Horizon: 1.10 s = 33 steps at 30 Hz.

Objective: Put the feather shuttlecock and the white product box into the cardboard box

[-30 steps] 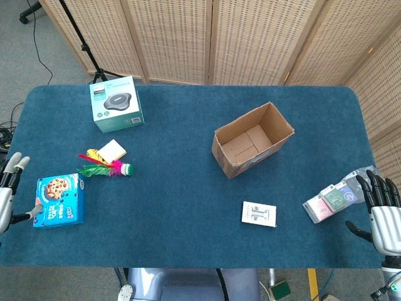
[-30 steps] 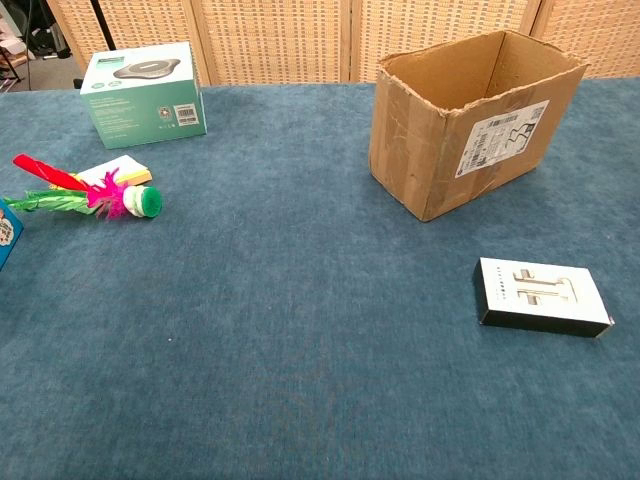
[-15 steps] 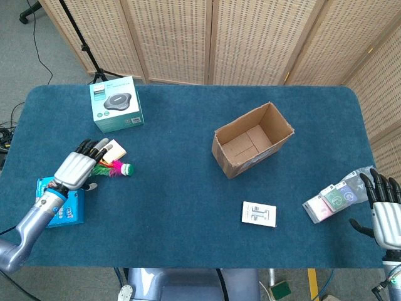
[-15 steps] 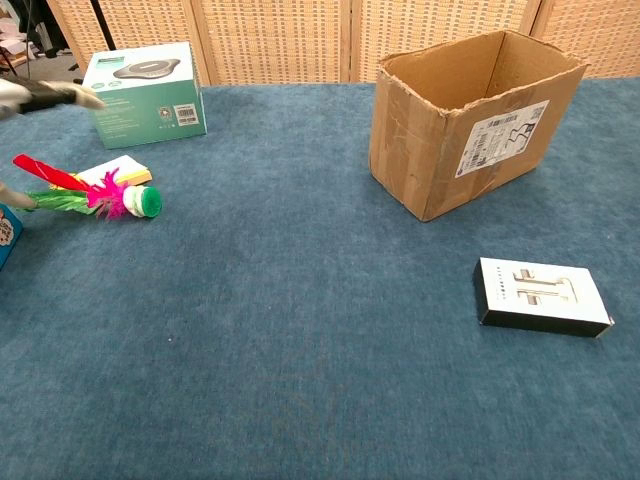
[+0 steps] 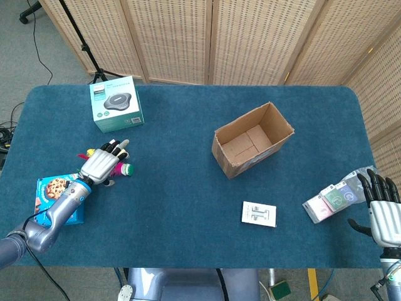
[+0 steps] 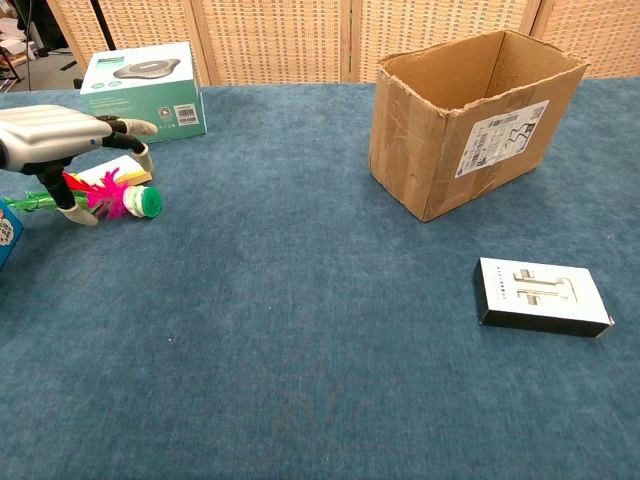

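From the head camera I have my left hand spread above the feather shuttlecock at the table's left, holding nothing, while my right hand idles open at the right edge beside some small packets; the open cardboard box sits mid-table with the white product box near it. At chest level the left hand arches over the shuttlecock's feathers, possibly brushing them, and the white product box lies flat before the cardboard box

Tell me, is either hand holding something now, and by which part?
Nothing is held. The left hand hovers open over the feather shuttlecock; the right hand is open too.
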Each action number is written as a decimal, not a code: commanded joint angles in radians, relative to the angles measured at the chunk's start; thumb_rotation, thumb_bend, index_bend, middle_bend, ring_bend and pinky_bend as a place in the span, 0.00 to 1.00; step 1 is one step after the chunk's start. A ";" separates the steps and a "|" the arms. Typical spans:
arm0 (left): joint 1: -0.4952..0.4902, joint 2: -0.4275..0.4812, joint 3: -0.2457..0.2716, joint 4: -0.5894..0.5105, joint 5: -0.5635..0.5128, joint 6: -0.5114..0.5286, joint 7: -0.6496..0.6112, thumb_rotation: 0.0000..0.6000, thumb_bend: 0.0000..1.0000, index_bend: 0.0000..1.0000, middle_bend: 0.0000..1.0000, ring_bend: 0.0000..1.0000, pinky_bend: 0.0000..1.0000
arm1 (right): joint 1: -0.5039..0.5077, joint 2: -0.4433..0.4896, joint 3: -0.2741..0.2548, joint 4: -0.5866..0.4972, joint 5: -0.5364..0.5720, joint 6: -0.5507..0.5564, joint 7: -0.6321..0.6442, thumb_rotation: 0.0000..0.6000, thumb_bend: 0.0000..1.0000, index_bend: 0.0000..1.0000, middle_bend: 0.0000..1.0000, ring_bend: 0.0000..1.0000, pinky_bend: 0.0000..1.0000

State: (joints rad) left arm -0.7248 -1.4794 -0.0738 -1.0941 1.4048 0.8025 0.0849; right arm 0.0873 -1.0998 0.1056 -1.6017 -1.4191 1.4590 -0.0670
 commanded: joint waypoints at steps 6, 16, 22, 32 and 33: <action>-0.020 -0.056 -0.007 0.058 -0.033 -0.025 0.044 1.00 0.04 0.33 0.12 0.12 0.22 | 0.001 0.002 0.000 0.000 0.002 -0.003 0.005 1.00 0.00 0.00 0.00 0.00 0.00; -0.014 -0.129 -0.004 0.127 -0.029 0.032 0.086 1.00 0.42 0.73 0.45 0.43 0.46 | 0.003 0.007 -0.003 -0.004 0.010 -0.020 0.008 1.00 0.00 0.00 0.00 0.00 0.00; -0.006 -0.109 -0.001 0.103 -0.002 0.083 0.065 1.00 0.42 0.73 0.45 0.44 0.47 | 0.003 0.011 -0.003 -0.007 0.010 -0.019 0.012 1.00 0.00 0.00 0.00 0.00 0.00; -0.022 0.043 -0.006 -0.059 0.154 0.278 0.066 1.00 0.42 0.74 0.45 0.44 0.47 | 0.001 0.020 -0.001 -0.013 0.014 -0.020 0.028 1.00 0.00 0.00 0.00 0.00 0.00; -0.026 0.055 -0.009 -0.072 0.164 0.289 0.067 1.00 0.42 0.74 0.45 0.44 0.47 | 0.001 0.020 -0.001 -0.014 0.015 -0.020 0.030 1.00 0.00 0.00 0.00 0.00 0.00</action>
State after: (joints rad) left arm -0.7421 -1.4558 -0.0768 -1.1339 1.5400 1.0633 0.1456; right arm 0.0884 -1.0799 0.1047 -1.6151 -1.4045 1.4392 -0.0373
